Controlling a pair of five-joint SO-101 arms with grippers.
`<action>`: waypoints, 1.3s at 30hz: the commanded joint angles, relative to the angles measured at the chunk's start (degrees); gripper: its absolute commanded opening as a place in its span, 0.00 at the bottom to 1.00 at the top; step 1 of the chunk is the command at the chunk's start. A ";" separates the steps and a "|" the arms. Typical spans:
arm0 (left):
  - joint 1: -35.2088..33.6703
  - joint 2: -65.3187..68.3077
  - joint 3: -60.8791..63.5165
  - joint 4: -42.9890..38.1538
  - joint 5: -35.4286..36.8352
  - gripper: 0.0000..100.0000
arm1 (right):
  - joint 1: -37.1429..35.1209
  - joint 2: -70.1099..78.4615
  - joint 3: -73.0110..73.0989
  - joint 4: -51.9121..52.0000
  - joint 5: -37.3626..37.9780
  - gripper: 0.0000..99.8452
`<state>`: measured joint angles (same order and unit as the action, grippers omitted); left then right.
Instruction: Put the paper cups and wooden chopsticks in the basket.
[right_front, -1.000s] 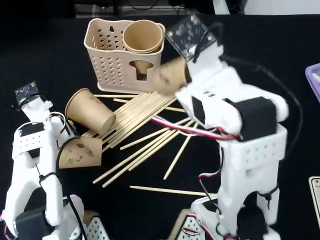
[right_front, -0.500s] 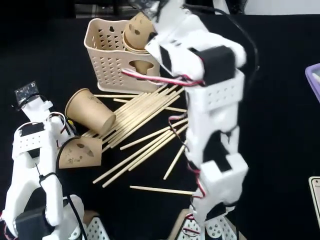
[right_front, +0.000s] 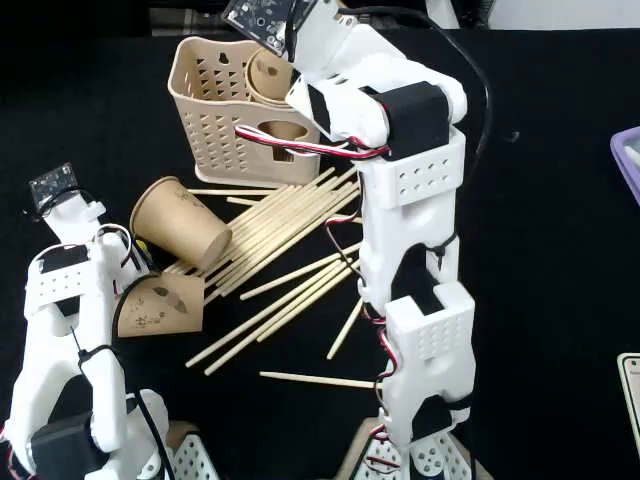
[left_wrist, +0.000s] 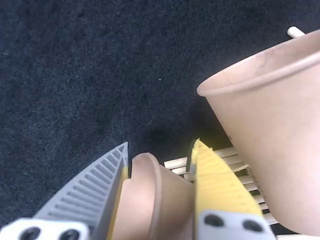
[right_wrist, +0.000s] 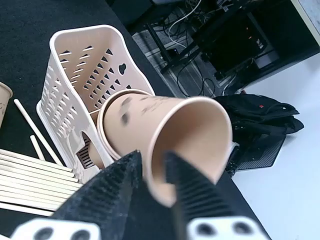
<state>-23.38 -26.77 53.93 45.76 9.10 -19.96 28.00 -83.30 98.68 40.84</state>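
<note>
A beige perforated basket (right_front: 215, 120) stands at the back of the black table, with paper cups stacked inside. My right gripper (right_wrist: 152, 172) is over it, opening at the rim of a tilted paper cup (right_wrist: 187, 127) whose base goes into the stacked cups (right_wrist: 112, 125); the basket wall (right_wrist: 75, 75) is beside them. My left gripper (left_wrist: 160, 160) is part open at the rim of a paper cup (left_wrist: 155, 200) lying on its side (right_front: 160, 305). A second cup (right_front: 180, 220) lies next to it. Several wooden chopsticks (right_front: 280, 250) are spread across the middle.
The right arm (right_front: 410, 200) rises tall over the table's centre, above part of the chopsticks. A purple container edge (right_front: 628, 160) shows at the far right and a card corner (right_front: 632, 385) near the front right.
The right arm has swung left and back with its cup, from beside the basket to above it, and the cup now rests in the stacked cups. The left arm has not moved.
</note>
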 joint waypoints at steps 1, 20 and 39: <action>-0.31 -1.93 -0.04 -0.88 0.18 0.21 | -0.44 -0.66 -2.95 0.44 -6.77 0.24; -0.31 -1.93 -0.04 -0.79 0.18 0.21 | 0.88 -3.56 -5.76 1.23 -21.19 0.17; -0.40 -2.02 -4.70 -0.35 0.09 0.21 | 13.63 -54.99 76.18 -5.71 -21.10 0.17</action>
<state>-23.38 -26.77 53.85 45.76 9.10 -7.47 -16.75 -30.29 98.59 19.56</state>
